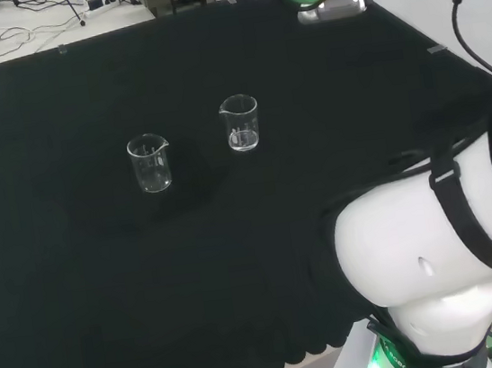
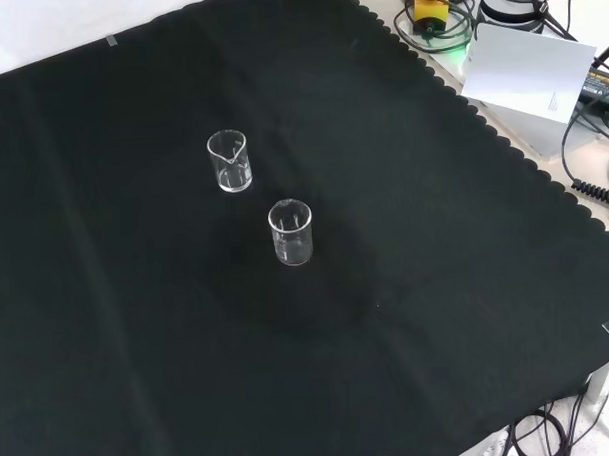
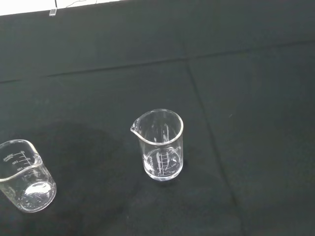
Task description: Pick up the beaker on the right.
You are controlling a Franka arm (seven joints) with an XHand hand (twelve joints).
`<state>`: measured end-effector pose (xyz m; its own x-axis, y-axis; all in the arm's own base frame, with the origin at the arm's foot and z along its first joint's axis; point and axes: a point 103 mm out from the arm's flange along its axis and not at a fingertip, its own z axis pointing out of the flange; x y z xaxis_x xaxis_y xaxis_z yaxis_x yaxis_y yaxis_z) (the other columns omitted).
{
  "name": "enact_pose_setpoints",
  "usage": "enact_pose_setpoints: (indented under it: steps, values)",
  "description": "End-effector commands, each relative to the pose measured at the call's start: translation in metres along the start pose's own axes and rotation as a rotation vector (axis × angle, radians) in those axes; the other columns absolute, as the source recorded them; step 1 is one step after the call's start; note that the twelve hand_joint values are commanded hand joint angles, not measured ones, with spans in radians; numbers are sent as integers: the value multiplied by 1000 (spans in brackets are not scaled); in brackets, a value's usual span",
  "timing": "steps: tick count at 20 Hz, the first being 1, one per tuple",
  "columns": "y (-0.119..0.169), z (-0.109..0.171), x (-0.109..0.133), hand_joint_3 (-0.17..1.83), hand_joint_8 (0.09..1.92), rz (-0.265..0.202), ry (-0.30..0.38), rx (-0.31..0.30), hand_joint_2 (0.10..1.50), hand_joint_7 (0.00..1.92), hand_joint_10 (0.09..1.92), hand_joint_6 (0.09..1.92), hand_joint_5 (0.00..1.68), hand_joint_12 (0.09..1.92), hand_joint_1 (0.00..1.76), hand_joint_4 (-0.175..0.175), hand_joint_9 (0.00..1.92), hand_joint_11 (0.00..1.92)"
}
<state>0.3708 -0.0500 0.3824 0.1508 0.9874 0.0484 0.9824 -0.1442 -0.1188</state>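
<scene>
Head view: right beaker stands untouched beside left beaker; I can't tell the fingers' state; probably everything remains.

Two clear beakers stand upright, apart, on the black-clothed bench.

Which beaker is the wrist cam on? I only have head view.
Observer: Your right beaker, upright near mid-picture; the left beaker is cut off by the picture's edge.
Operator: Anything in it?
Observer: It holds a little clear liquid in the wrist view, and its scale marks face that camera.
Operator: And from the front?
Observer: There the right beaker is the farther one, with bare cloth between it and the left beaker.
</scene>
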Motion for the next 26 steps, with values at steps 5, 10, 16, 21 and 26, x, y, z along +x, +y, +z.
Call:
enact_pose_setpoints:
  steps: [5,10,16,21,26]
  values:
    - [78,58,-32,221,570,-46,110,40,1015,189,664,87,373,1381,554,-14,319,0]
    - [95,80,-36,333,583,-54,128,68,901,177,654,87,384,1386,633,-12,301,0]
    - [110,97,-39,355,579,-70,134,81,877,163,653,87,371,1384,641,-9,293,0]
    - [119,116,-45,365,577,-97,160,83,867,154,651,87,354,1378,641,-8,286,0]
    - [130,143,-58,395,575,-142,186,135,809,142,652,87,339,1370,659,-7,283,0]
